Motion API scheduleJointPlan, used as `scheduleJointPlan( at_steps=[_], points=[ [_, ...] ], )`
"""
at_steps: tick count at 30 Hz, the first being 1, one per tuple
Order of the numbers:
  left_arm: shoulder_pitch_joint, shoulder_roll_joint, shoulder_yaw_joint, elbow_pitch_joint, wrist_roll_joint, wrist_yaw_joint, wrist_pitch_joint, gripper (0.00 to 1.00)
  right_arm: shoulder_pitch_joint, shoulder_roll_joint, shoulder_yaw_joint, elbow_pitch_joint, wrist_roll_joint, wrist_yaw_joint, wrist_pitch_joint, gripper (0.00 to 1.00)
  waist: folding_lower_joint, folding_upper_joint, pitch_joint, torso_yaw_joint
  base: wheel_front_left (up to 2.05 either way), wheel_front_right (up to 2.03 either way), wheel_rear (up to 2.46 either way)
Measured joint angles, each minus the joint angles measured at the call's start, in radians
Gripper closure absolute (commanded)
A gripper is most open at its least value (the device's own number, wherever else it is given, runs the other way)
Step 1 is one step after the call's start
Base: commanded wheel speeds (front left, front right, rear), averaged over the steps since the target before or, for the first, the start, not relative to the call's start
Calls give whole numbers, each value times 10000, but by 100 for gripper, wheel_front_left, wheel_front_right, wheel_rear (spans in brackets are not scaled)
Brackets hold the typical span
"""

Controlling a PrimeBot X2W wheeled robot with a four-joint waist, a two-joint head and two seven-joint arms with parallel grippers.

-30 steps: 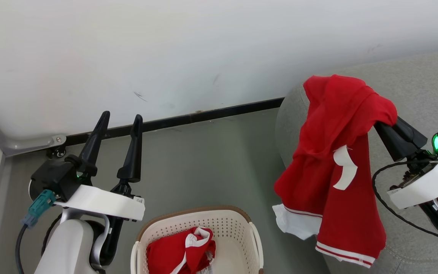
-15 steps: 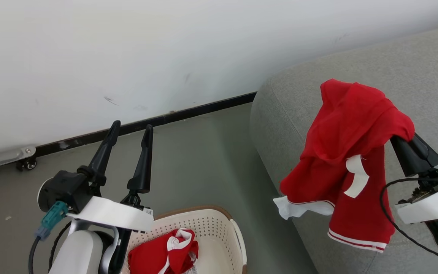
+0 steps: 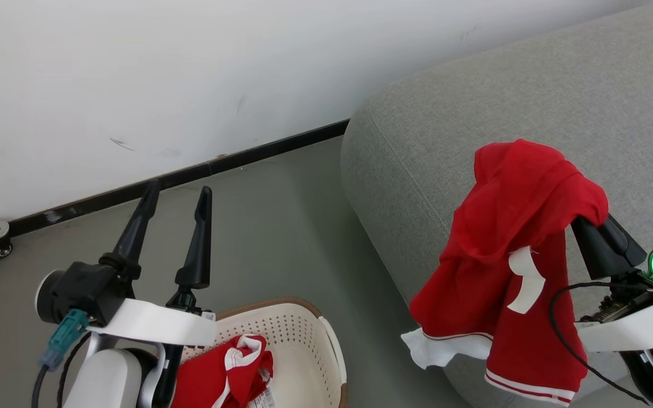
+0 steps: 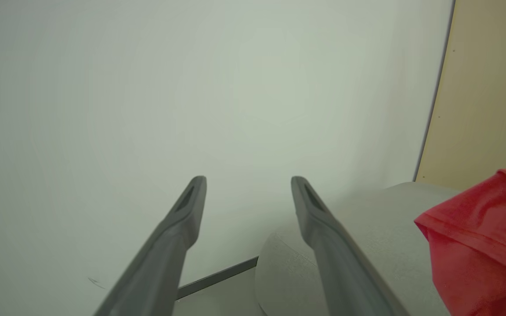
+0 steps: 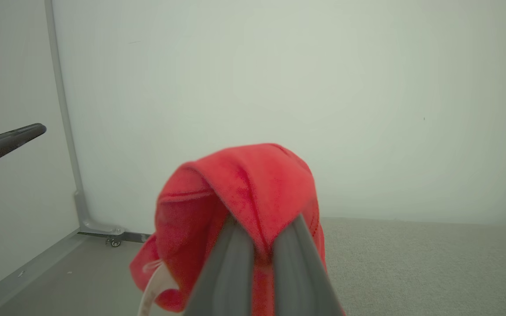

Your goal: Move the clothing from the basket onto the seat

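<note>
Holding the red top pinched in our closed right gripper over the grey seat's left edge, not yet laid down, we are standing about halfway, with the red shorts lying in the basket near our wide-open, empty left gripper.

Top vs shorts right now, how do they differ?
The top hangs draped from the shut right gripper; the shorts lie crumpled in the basket. The top shows striped white hems; the shorts a curved white stripe. Both are red with white trim.
</note>
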Motion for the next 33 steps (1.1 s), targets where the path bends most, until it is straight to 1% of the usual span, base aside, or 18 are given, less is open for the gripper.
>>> scheduleJointPlan(
  at_steps=[3, 5, 7, 14, 20, 25, 33],
  points=[
    [9, 73, 190, -219, 84, 150, 0, 0, -186, -36, -2, -92, -69, 0, 79, 100, 0, 0, 153, -78, 0, 0, 0],
    [13, 144, 318, -395, 136, 236, 0, 0, -633, -77, -98, -115, -65, 0, 105, 100, 0, 0, 269, -115, 0, 0, 0],
    [17, 238, 418, -546, 186, 288, 0, 0, -1257, -127, -318, -121, -58, 0, 259, 100, 0, 0, 392, -145, 0, 0, 0],
    [19, 290, 725, -1141, 368, 591, 0, 0, -3512, -380, -897, 54, 150, 0, 859, 100, 0, 0, 879, -181, 0, 0, 0],
    [18, 368, 932, -1555, 449, 775, 0, 0, -5375, -564, -1193, 520, 238, 0, 1511, 100, 0, 0, 1351, -137, 0, 0, 0],
    [18, 550, 1055, -1912, 472, 855, 0, 0, -6784, -518, -1824, 1336, 424, 0, 1958, 100, 0, 0, 1768, -48, 0, 0, 0],
    [18, 627, 1139, -2497, 602, 953, -2, 0, -7908, -696, -2439, 2861, 405, 2, 2468, 100, 0, 0, 2454, 186, 0, 0, 0]
  ],
)
